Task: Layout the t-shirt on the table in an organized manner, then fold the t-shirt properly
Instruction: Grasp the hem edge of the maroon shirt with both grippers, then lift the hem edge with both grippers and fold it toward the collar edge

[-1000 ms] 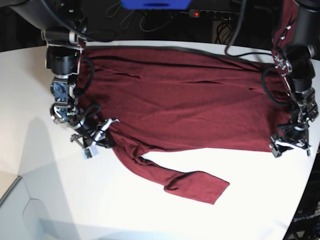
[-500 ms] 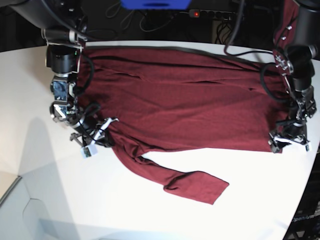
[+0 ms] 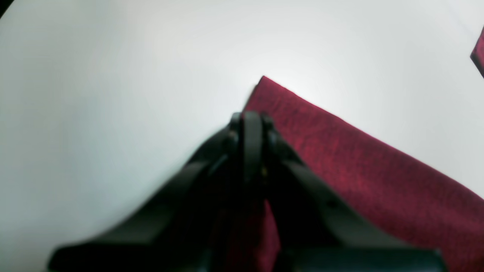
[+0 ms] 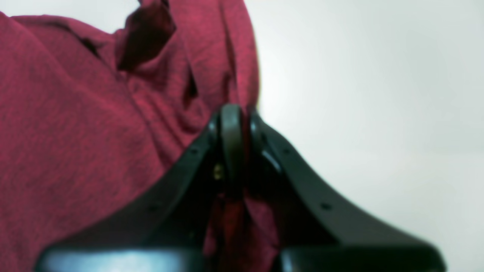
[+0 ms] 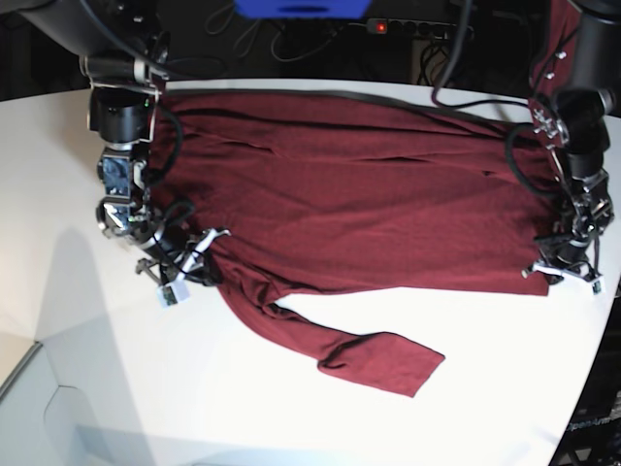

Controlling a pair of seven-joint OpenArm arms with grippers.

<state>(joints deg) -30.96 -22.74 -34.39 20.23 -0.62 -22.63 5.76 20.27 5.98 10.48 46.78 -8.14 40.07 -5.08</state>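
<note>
The t-shirt (image 5: pixel 369 194) lies spread across the far half of the table (image 5: pixel 291 417), its body stretched roughly flat between the two arms, with shallow creases running along its length. One sleeve (image 5: pixel 359 351) trails out from the near hem toward the middle of the table and lies flat, angled away from the body. The left gripper (image 5: pixel 565 268) sits at the shirt's near corner on the right side of the base view; in the left wrist view its jaws are pressed together, with maroon fabric visible between the finger bases and the pointed corner of the cloth (image 3: pixel 272 94) projecting just beyond the tips. The right gripper (image 5: pixel 199 254) sits at the opposite near corner, on the left side of the base view; in the right wrist view its jaws are likewise closed, with a bunched fold of the shirt pinched between them and wrinkled fabric (image 4: pixel 151 75) gathered just ahead of the tips.
</note>
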